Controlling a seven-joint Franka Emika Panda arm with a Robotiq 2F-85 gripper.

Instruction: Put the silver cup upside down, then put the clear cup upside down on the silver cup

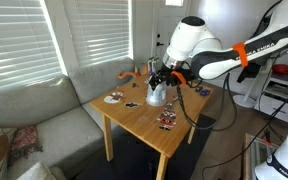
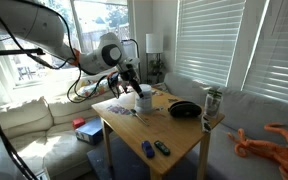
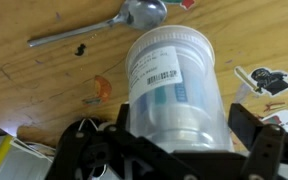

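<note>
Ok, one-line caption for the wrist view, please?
Wrist view: the clear cup, base up, stands on the wooden table between the fingers of the gripper, a metal spoon lying beyond it.

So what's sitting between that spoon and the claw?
In the wrist view, the clear cup, bottom up with a barcode label, stands between the spoon and the claw, which straddles it.

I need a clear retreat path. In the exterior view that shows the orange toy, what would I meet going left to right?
red-and-blue box → the clear cup → black bowl-like object → tall can-like container → orange toy. The small blue items near the table's front overlap these, so I left them out.
</note>
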